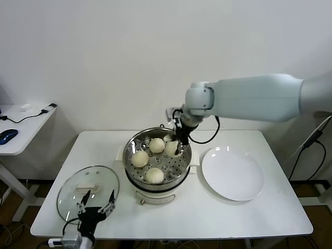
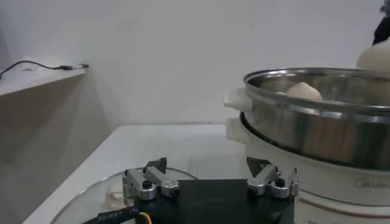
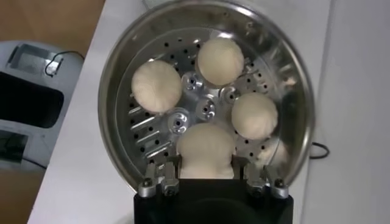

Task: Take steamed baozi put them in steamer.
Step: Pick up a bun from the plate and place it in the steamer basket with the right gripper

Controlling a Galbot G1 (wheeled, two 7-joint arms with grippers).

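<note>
The right pincer (image 3: pixel 206 178) grips the fourth pale round dough bun (image 3: pixel 205 149) inside the shiny perforated steel steamer (image 3: pixel 116 79); three buns lie beyond it. Next move: release, then lift. Left pincer (image 2: pixel 210 182) hovers open, idle.

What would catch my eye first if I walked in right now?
Probably the shiny steamer mid-table, with four pale baozi inside. The right gripper reaches over its far rim, fingers around one bun. On the steamer's right lies a bare white plate, on its left a glass lid, where the open left gripper waits.
</note>
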